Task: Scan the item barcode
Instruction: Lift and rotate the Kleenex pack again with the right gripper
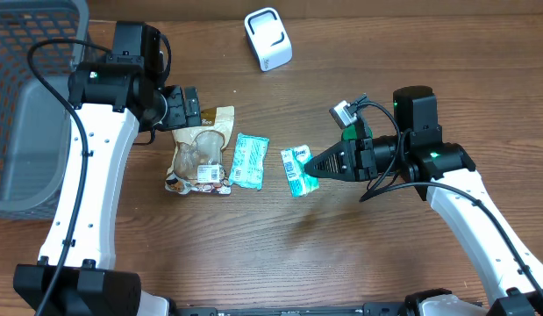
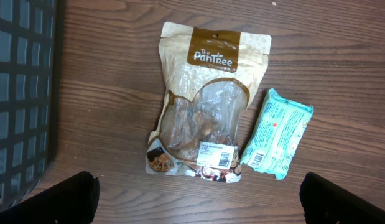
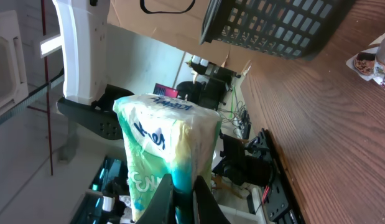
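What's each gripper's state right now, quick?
Left gripper: open, holding nothing, above the snack pouch.
Right gripper: closed, holding the green-and-white packet.

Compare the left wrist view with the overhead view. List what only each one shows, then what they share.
Only the left wrist view: the PanTree lettering on the brown pouch is readable, and the left gripper shows its fingers wide apart at the bottom corners.
Only the overhead view: the white scanner at the far edge, and the right gripper shut on a green-and-white packet.
Both: the pouch, the teal packet beside it, and the grey basket.
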You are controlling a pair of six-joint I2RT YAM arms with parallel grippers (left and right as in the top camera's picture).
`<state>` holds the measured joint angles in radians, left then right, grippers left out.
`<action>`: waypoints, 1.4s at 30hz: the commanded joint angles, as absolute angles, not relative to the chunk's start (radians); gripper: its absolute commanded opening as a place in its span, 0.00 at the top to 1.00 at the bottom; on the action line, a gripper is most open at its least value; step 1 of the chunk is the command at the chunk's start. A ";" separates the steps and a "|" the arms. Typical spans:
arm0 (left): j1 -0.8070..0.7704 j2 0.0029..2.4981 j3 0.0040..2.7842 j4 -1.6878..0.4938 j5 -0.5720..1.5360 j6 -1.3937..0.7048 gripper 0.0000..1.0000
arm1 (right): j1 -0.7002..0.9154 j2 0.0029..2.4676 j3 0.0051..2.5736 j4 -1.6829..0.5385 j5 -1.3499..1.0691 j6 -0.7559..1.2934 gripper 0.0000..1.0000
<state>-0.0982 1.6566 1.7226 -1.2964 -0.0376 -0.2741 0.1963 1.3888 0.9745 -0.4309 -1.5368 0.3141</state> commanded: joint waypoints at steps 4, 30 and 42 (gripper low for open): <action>-0.100 1.664 1.721 -1.296 -0.033 -0.266 0.00 | 0.195 1.363 0.976 -0.427 -1.570 0.309 0.96; -0.100 1.664 1.721 -1.296 -0.033 -0.266 0.00 | 0.358 1.369 0.975 -0.631 -0.654 0.318 0.96; -0.100 1.664 1.721 -1.296 -0.033 -0.266 0.00 | 0.602 1.422 0.983 -0.612 -0.102 0.451 0.96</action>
<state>-0.0982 1.6566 1.7226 -1.2968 -0.0376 -0.2741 0.5900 1.4147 0.9737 -0.6147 -0.2634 0.4118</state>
